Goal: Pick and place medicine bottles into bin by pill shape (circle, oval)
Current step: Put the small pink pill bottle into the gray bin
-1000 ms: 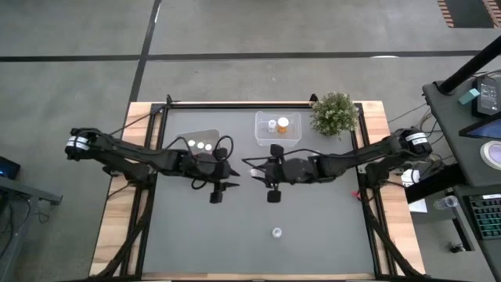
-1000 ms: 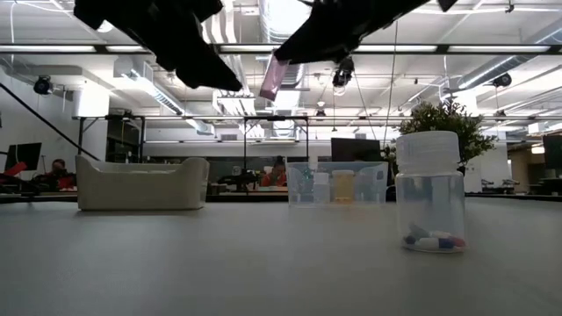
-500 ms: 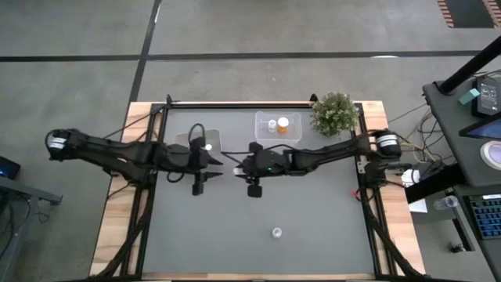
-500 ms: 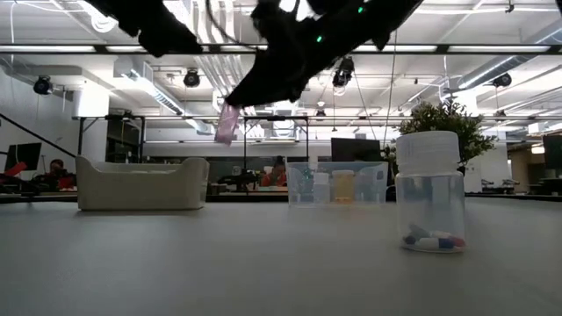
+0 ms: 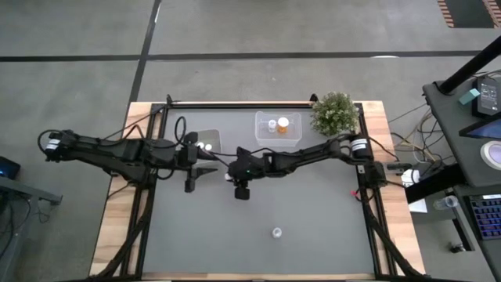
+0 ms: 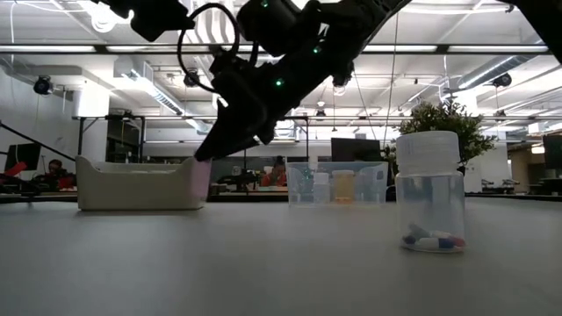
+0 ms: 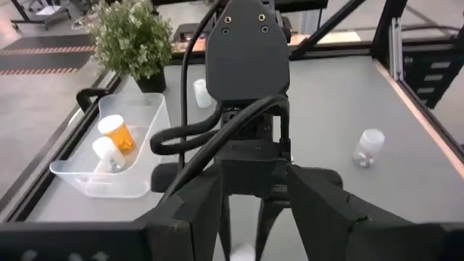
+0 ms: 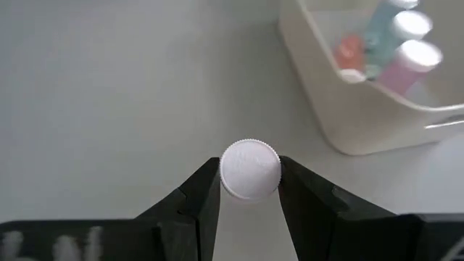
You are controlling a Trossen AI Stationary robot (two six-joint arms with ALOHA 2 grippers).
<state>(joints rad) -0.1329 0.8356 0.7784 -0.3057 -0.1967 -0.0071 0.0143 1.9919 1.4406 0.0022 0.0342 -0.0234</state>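
Two arms meet near the table's middle in the high view; the right gripper has moved further left since earlier, beside the cream bin. Low view: its pink bottle now hangs just at the bin's wall. Right wrist view: fingers clamp the bottle's white cap. Left gripper: cannot tell.

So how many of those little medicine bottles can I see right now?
At least 8: one in the right gripper, two in the clear bin, one alone on the table, four in the cream bin; more may be hidden.
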